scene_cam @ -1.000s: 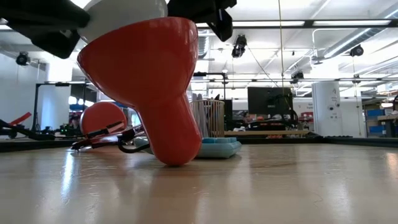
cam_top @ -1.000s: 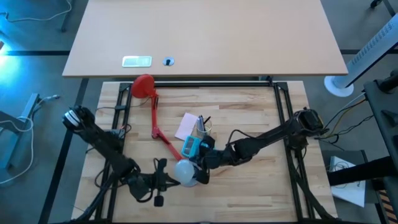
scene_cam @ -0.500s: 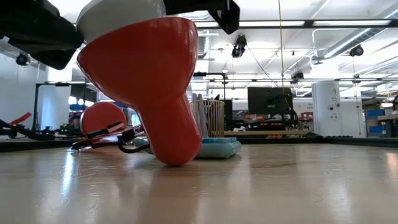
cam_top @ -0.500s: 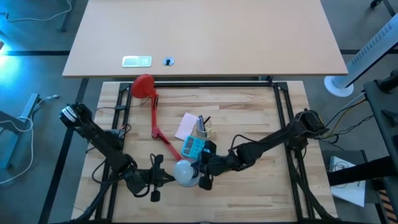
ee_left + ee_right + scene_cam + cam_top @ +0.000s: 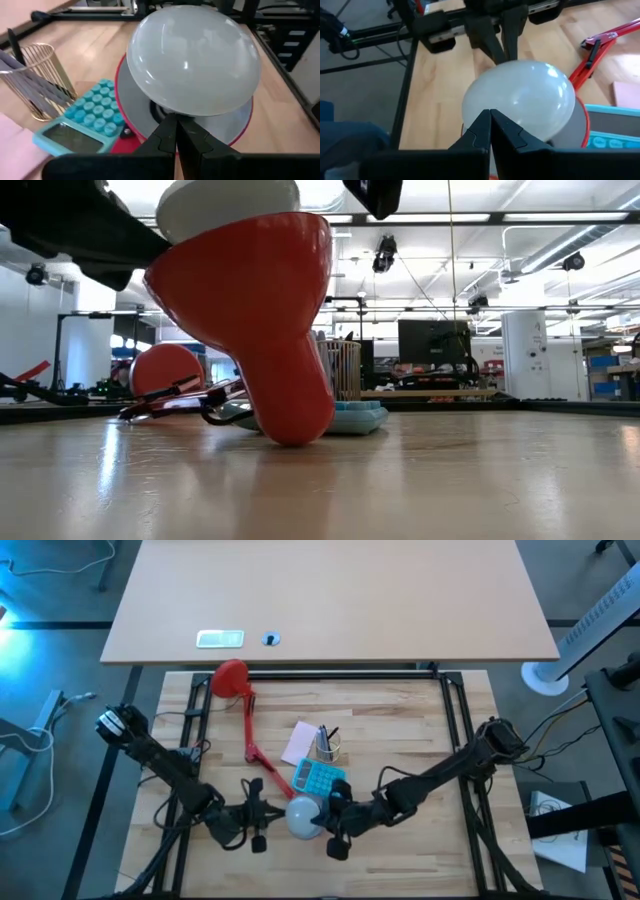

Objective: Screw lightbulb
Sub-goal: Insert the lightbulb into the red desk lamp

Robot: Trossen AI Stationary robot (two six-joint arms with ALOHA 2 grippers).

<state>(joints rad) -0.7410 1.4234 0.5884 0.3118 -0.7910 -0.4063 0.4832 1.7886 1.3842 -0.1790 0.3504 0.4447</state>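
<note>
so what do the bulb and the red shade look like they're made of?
Lightbulb: frosted white glass or plastic, can't tell which; smooth dome with small specular glints. Lamp shade: glossy red outside, probably painted metal or plastic, showing soft reflections; its inner face looks matte grey.

White domed lightbulb (image 5: 303, 817) sits head-up in the red shade's mouth, at six o'clock on the table.

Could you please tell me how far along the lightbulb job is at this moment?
Done: the lightbulb already sits dome-out in the red lamp shade. In hand: the left gripper and right gripper flank it from opposite sides, each with fingers together at its edge. Left: the screw base is hidden, so seating cannot be confirmed; probably more turning, then both arms back away.
</note>
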